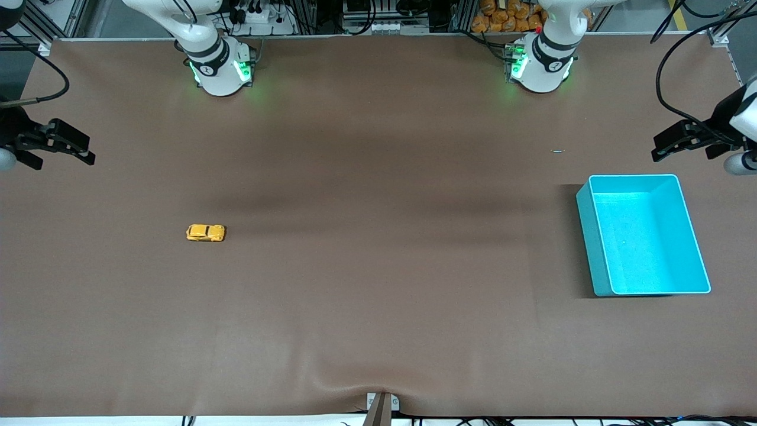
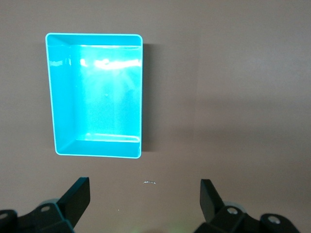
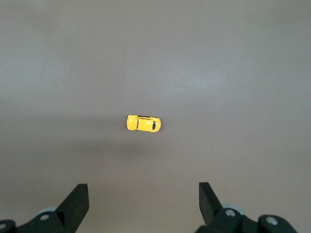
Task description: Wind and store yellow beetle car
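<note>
The yellow beetle car (image 1: 206, 232) stands alone on the brown table toward the right arm's end; the right wrist view shows the car (image 3: 143, 123) from above, well clear of the fingers. My right gripper (image 1: 89, 151) hangs open and empty in the air at that end of the table, and the right wrist view shows this gripper (image 3: 143, 196) with its fingers wide apart. My left gripper (image 1: 655, 149) hangs open and empty at the other end, beside the turquoise bin (image 1: 593, 242). The left wrist view has the gripper (image 2: 145, 194) open, with the bin (image 2: 60, 97) empty inside.
A tiny silvery scrap (image 1: 557, 151) lies on the table farther from the front camera than the bin and also shows as a scrap (image 2: 149, 183) between the left fingers' line. The table cover wrinkles at its near edge (image 1: 378, 390). Both arm bases stand along the back.
</note>
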